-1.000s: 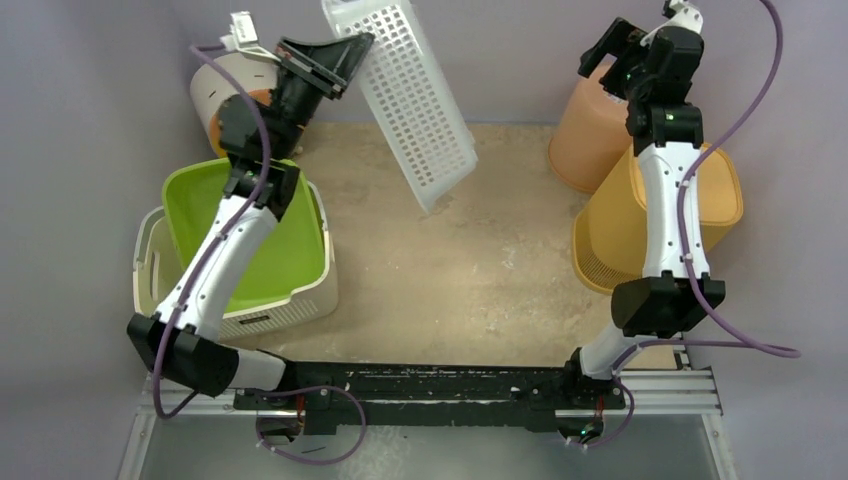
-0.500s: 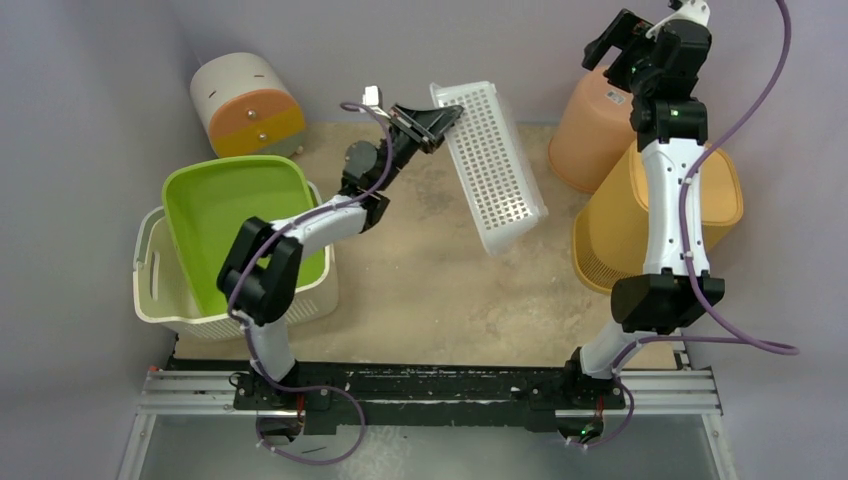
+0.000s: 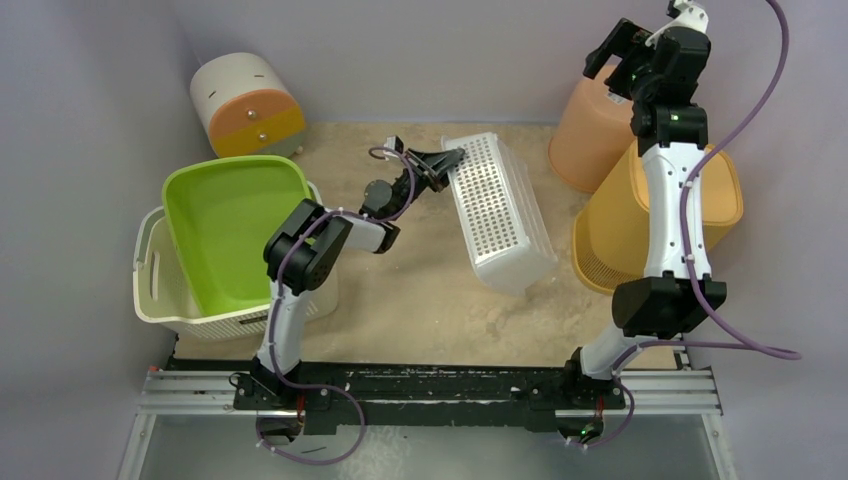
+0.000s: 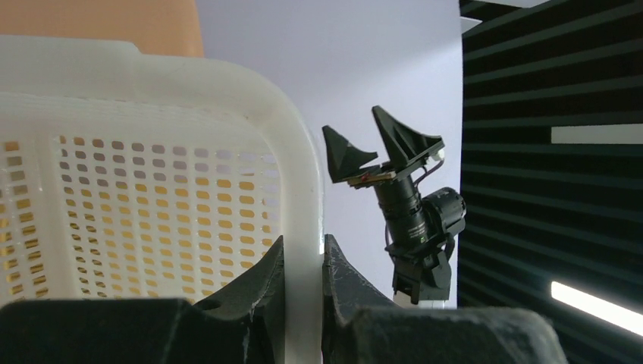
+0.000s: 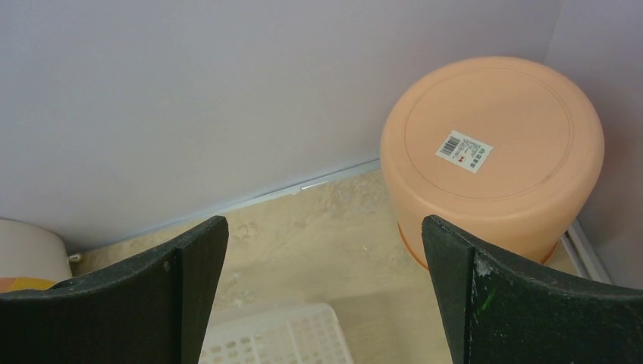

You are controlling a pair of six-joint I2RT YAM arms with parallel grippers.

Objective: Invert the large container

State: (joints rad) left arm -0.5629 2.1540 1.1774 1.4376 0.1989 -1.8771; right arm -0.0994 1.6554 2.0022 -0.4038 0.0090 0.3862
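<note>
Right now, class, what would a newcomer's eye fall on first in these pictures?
The white basket tilted mid-table, its rim pinched by the left gripper. Next, the bright green tub nested in a cream basket at left. The right gripper hangs open above an upturned peach bucket at the far right.

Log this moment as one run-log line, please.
left gripper: shut on white basket rim | white basket: perforated side wall up | right gripper: open, raised

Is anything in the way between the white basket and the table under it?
Nothing visible. The left gripper grips the white basket by its rim over the sandy table; the yellow bin stands beside it.
</note>
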